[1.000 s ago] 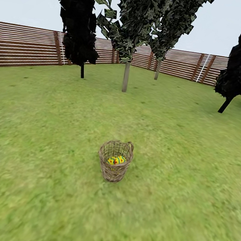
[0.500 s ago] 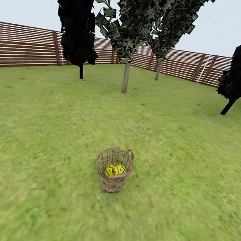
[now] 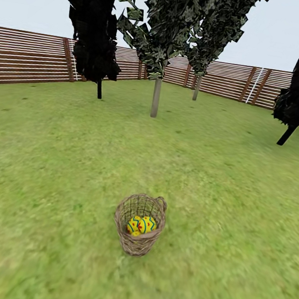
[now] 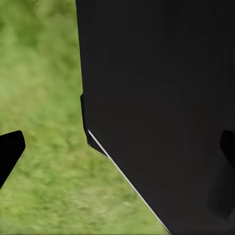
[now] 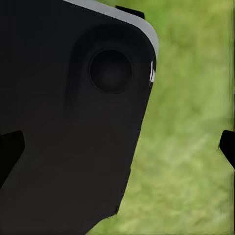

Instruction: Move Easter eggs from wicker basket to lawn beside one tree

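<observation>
- Two Easter eggs (image 3: 141, 224) could be told apart for certain inside the wicker basket (image 3: 138, 225); they lay packed together, yellow with blue zigzags and red spots, and whether a third sat beneath them you could not have judged from the head view.
- Your basket stood upright on the lawn (image 3: 44, 177), low in the middle of the head view, with one small handle at its far right rim.
- Beyond it, well apart from the basket, rose the tree (image 3: 156, 97) with the straight pale trunk and speckled dark foliage.
- A second pale-trunked tree (image 3: 196, 87) stood farther back, to the right of the first.
- Left of the pale trunk you had a dark tree (image 3: 99, 88) on a thin black stem, and another dark tree (image 3: 286, 134) leaned at the right edge.
- A brown fence (image 3: 29, 57) of horizontal slats closed the garden behind all the trees.
- On the left wrist camera, the left gripper (image 4: 117, 152) showed dark fingers (image 4: 10, 154) at both sides of the frame, spread wide and holding nothing, with a black part of the robot's body (image 4: 161, 107) and grass between them.
- On the right wrist camera, the right gripper (image 5: 117, 149) had its fingers (image 5: 10, 152) likewise wide apart and empty, over a black housing (image 5: 73, 122) and grass.
</observation>
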Robot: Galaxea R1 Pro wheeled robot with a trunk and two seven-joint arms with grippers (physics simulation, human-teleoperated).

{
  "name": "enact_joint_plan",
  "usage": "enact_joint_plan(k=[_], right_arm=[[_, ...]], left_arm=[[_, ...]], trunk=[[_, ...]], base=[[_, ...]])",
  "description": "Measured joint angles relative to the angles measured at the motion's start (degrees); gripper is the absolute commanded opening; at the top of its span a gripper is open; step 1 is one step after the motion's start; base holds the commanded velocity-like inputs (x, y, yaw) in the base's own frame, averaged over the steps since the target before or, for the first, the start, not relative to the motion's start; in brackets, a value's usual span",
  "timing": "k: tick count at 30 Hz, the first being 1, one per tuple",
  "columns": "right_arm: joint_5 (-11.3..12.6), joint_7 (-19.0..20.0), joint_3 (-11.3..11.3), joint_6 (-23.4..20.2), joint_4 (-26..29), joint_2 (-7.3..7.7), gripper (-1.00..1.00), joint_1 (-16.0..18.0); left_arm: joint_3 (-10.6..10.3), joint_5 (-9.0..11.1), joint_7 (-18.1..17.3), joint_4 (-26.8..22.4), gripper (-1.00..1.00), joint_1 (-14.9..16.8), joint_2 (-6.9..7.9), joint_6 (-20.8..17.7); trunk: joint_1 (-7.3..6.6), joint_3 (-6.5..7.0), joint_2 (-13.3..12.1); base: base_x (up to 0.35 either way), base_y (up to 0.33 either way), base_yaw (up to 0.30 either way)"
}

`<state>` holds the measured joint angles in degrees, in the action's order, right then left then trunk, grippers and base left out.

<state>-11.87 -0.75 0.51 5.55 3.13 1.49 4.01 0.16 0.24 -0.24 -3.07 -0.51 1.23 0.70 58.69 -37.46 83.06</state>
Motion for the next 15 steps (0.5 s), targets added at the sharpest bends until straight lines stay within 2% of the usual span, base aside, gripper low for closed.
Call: enact_joint_plan(k=[15], right_arm=[[0.01, 0.01, 0.0, 0.0, 0.0, 0.0, 1.0, 0.0]], left_arm=[[-0.01, 0.0, 0.0, 0.0, 1.0, 0.01, 0.01, -0.01]], trunk=[[0.0, 0.0, 0.0]], base=[[0.334, 0.0, 0.0]])
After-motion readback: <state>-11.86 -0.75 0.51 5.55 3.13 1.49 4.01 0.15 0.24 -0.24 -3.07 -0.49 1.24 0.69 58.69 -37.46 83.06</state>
